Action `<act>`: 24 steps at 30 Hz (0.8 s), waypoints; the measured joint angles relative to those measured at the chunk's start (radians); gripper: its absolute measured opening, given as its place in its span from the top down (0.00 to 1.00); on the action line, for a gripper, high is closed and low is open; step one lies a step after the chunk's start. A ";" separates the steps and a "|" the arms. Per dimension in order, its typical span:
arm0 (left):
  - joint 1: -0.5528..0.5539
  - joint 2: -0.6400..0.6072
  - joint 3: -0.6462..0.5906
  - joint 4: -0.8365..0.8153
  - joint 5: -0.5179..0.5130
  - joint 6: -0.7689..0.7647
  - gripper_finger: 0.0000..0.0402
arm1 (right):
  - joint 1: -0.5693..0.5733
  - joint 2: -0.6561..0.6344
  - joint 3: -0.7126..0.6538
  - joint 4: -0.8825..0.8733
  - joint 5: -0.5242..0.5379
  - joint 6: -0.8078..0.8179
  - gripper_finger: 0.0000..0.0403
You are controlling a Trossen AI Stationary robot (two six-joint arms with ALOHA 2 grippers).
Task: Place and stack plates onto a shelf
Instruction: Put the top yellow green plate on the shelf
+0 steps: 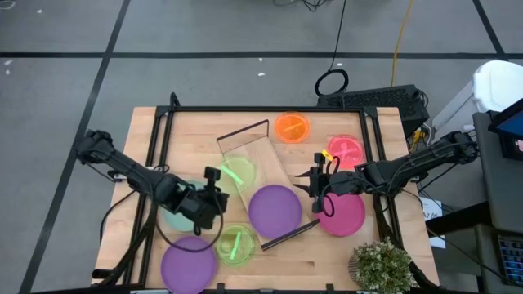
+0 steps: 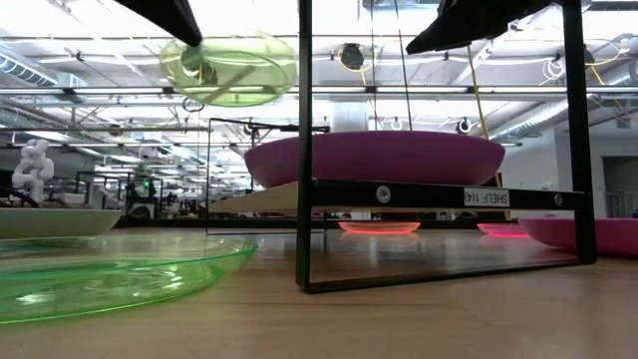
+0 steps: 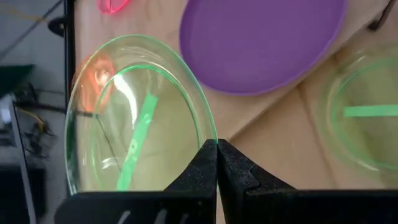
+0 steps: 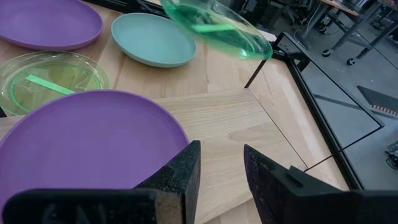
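Green translucent plastic, a small divided plate (image 1: 238,172), shows just left of centre in the high view, pinched by the left gripper (image 1: 214,175) above the light wooden shelf board (image 1: 265,159), probably so it can be set on the bare end. A large purple round plate (image 1: 274,209) already lies on the board's lower end, and the right gripper (image 1: 315,182) waits just right of it, over the large magenta plate (image 1: 341,213) on the tabletop (image 1: 147,131). A second green divided plate (image 1: 236,242), another purple plate (image 1: 189,262), a teal plate (image 1: 175,217), a small orange plate (image 1: 292,126) and a small pink plate (image 1: 346,150) lie around the shelf. In the low view the held plate hangs in the upper left, tilted, clear of the board. The left wrist view shows that arm's fingers (image 3: 200,165) closed tight on the plate's rim. The right wrist view shows its own fingers (image 4: 186,163) standing apart, empty, over the shelved purple plate.
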 joint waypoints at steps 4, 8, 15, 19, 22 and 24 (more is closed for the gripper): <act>0.029 0.030 -0.007 0.048 0.004 0.130 1.00 | 0.000 0.000 0.000 0.000 0.000 0.000 0.74; 0.069 0.043 -0.031 0.118 0.057 0.244 1.00 | 0.000 0.000 0.000 0.000 0.000 0.000 0.74; 0.177 0.042 -0.126 0.258 0.132 0.358 1.00 | 0.000 0.000 0.000 -0.036 0.000 0.026 0.74; 0.233 0.042 -0.196 0.345 0.175 0.416 1.00 | 0.000 0.000 0.000 -0.047 0.000 0.026 0.74; 0.266 0.041 -0.239 0.420 0.192 0.460 1.00 | 0.000 0.000 0.000 -0.046 0.000 0.026 0.74; 0.286 0.041 -0.270 0.468 0.213 0.488 1.00 | 0.000 0.000 0.000 -0.047 0.000 0.026 0.74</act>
